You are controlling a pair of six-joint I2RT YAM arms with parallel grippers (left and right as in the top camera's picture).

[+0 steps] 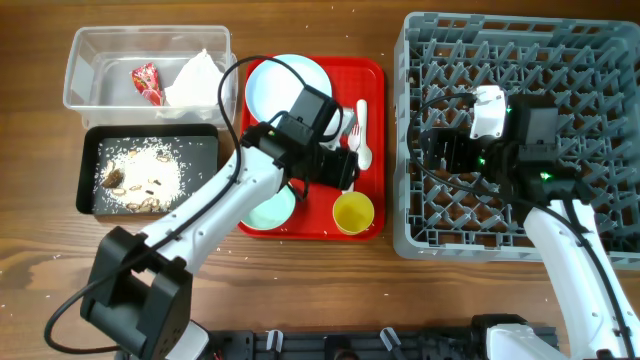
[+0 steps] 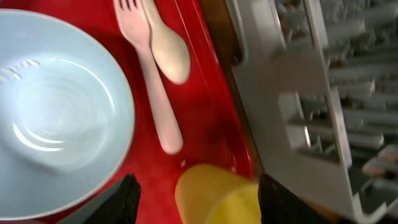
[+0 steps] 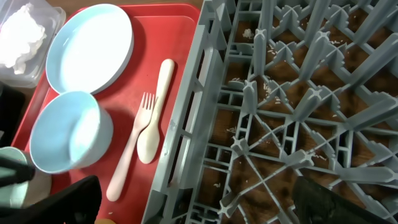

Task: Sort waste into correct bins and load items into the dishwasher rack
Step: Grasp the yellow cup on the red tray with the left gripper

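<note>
The small yellow cup [image 1: 353, 212] stands at the front right of the red tray [image 1: 375, 80]. My left gripper [image 1: 345, 178] hovers just above it, open, with the cup [image 2: 214, 196] in front of its jaws [image 2: 199, 202], not touching. The pale blue plate [image 1: 285, 85], white fork [image 1: 351, 135] and spoon [image 1: 362, 125] lie on the tray. A pale blue bowl [image 3: 68, 134] sits under my left arm and the mint green bowl [image 1: 272, 208] lies beside it. My right gripper [image 1: 440, 150] is open and empty over the left part of the grey dishwasher rack [image 1: 520, 40].
The clear tub [image 1: 80, 60] at the back left holds the red wrapper [image 1: 147, 82] and the white napkin [image 1: 195, 78]. The black tray [image 1: 90, 160] in front of it holds rice scraps [image 1: 145, 178]. Rice grains lie on the table under the rack [image 3: 273, 81].
</note>
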